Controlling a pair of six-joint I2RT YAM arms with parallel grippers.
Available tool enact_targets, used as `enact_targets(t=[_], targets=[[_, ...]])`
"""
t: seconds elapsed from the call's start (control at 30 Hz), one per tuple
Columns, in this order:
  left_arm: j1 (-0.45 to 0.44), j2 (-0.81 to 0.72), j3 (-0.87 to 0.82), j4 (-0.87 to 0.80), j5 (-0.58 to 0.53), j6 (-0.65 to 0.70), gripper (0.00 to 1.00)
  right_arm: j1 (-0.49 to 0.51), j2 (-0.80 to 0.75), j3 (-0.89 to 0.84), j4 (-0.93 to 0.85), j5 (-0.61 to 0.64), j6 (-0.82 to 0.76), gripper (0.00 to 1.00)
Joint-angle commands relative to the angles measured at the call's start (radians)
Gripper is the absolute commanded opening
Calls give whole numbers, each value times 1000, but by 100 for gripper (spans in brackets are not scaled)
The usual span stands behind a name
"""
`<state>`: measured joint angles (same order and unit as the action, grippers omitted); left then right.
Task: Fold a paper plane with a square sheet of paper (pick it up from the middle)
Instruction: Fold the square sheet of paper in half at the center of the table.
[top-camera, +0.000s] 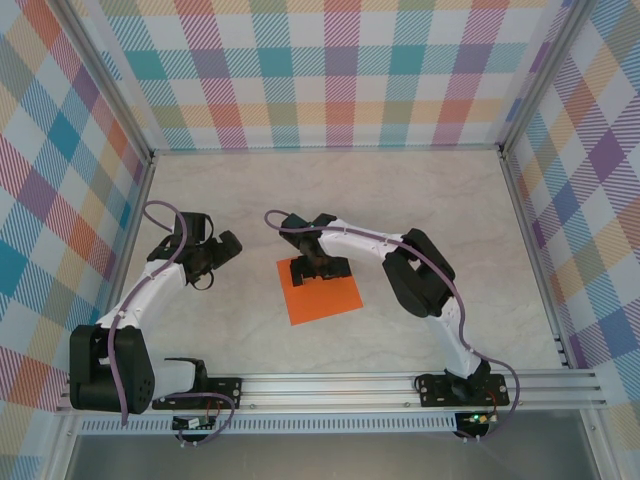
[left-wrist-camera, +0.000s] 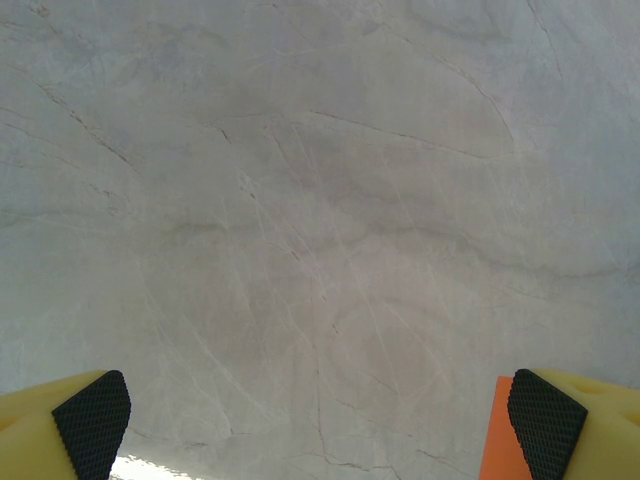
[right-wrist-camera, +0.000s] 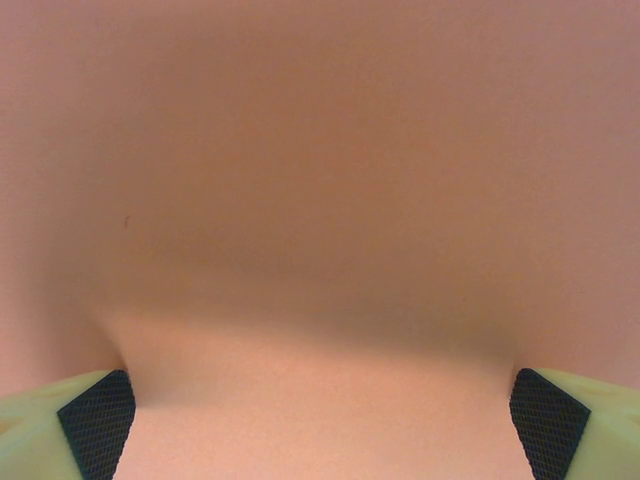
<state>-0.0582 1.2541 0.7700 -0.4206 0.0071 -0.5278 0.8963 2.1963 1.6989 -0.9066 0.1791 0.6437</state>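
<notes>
We are seeing the right gripper (right-wrist-camera: 320, 422) spread wide over the square sheet of paper (top-camera: 325, 300) — contact unclear | left gripper (left-wrist-camera: 320, 420) gaping above the table (top-camera: 450, 200) | we are counting one sheet lying mid-table, two grippers.

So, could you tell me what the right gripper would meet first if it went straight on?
Most likely the square sheet of paper: orange lies close ahead of the open right gripper, though the blur hides the exact gap.
</notes>
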Motion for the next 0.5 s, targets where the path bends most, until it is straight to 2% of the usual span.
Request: enact_targets(t=[0.0,0.23,0.47], targets=[[0,4,-20,-35,-3,-6,100,16,-29,-2,-5,-33,10,100],[1,5,-18,-35,-2,-8,100,16,28,-22,-6,-35,19,99],[1,5,-18,-39,-1,-8,100,16,70,-68,-7,-26,25,89]])
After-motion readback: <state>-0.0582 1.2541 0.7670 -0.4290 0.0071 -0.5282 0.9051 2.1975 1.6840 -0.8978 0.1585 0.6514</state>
